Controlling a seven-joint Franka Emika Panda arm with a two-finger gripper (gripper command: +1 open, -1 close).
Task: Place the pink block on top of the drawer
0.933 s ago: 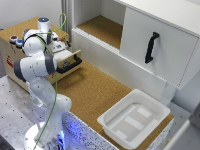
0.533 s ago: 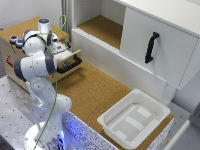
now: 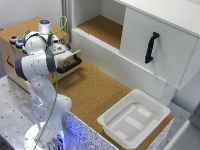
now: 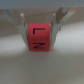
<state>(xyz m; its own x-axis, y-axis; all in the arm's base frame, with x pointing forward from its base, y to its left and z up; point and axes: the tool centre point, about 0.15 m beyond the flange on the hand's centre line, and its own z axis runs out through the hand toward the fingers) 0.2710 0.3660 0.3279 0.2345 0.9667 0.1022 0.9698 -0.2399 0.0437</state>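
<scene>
Lining the surface, cork [image 3: 95, 92] runs beneath white cupboard [image 3: 160, 42].

Pink block [image 4: 39, 37], black letters, upright; light-wood drawer [image 3: 69, 59] pulled open

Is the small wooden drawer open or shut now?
Open: the drawer front with its black handle stands out from the wooden box.

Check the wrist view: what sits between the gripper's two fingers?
The pink block, black letters on its face, sits between the gripper fingers, which press on its sides. Only the wrist view shows this; the exterior view hides the block behind the arm.
</scene>
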